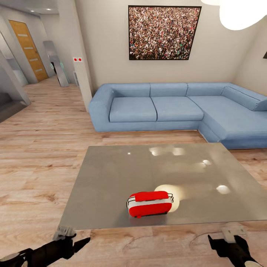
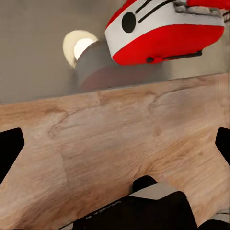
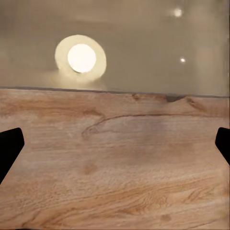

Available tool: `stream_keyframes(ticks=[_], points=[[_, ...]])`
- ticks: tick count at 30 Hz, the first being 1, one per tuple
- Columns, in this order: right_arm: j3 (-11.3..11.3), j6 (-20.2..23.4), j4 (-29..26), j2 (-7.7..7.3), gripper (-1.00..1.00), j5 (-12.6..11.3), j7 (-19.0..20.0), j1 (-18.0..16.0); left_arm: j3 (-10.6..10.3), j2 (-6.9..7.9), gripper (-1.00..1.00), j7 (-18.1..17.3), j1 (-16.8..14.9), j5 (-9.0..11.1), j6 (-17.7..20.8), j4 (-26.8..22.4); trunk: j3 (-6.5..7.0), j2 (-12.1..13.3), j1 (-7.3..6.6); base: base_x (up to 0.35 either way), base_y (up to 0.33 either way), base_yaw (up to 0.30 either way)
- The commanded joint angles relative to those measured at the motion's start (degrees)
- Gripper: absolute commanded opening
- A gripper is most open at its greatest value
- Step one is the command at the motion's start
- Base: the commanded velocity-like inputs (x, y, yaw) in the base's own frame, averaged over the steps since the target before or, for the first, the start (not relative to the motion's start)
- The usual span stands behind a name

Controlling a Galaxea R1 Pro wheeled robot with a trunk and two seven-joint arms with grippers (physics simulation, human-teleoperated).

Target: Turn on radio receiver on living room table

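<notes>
The red radio receiver (image 1: 150, 203) with white trim lies on the glossy grey table (image 1: 111, 178), near its front edge, a wire handle along its top. In the left wrist view the radio receiver (image 2: 163, 33) shows its rounded end with a dark round spot. My left gripper (image 1: 76, 243) hangs low in front of the table's front left corner, open, its fingertips (image 2: 10, 146) wide apart over wood floor. My right gripper (image 1: 222, 241) is below the front right corner, also open, with nothing between its fingertips (image 3: 9, 143). Both are well short of the radio.
A blue corner sofa (image 1: 167, 107) stands behind the table under a framed crowd picture (image 1: 164, 32). A white pendant lamp (image 1: 237, 13) hangs at the upper right. Light wood floor (image 1: 37, 167) runs left toward a hallway with a wooden door (image 1: 29, 50).
</notes>
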Motion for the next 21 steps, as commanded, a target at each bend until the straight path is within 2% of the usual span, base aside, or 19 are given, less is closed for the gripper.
stream_keyframes(ticks=[1,7,12,13,15,17,21], points=[[0.0,0.7,0.0,0.01,1.00,0.6,0.0,-1.3,0.1,-0.01,1.00,-0.1,-1.5,0.3,0.1,0.0,0.00,0.0,0.00,0.000,0.000,0.000],[0.0,3.2,0.0,0.01,1.00,1.5,0.1,-5.8,0.2,-0.20,1.00,-0.3,-6.1,1.2,0.7,0.1,0.00,0.0,0.00,0.000,0.000,0.000],[0.0,3.9,0.0,0.02,1.00,1.7,0.2,-7.2,0.2,-0.22,1.00,-0.5,-7.8,2.0,0.9,0.0,0.00,0.0,0.00,0.000,0.000,0.000],[0.0,4.0,-0.1,0.02,1.00,1.7,0.3,-7.4,0.2,-0.20,1.00,-0.6,-8.3,3.0,0.9,0.0,0.00,0.0,0.00,0.000,0.000,0.000],[0.0,4.1,-0.1,0.00,1.00,1.7,0.5,-7.7,0.2,0.05,1.00,-0.6,-9.7,7.6,1.2,0.0,0.00,0.0,0.00,0.000,0.000,0.000],[0.0,4.1,-0.1,-0.02,1.00,1.7,0.5,-7.7,0.2,0.20,1.00,-0.5,-10.2,8.9,1.2,0.0,0.00,0.0,0.00,0.000,0.000,0.000],[0.0,4.1,-0.1,-0.06,1.00,1.7,0.5,-7.8,0.1,0.16,1.00,-0.3,-10.6,9.8,1.0,0.0,0.00,0.0,0.00,0.000,0.000,0.000]])
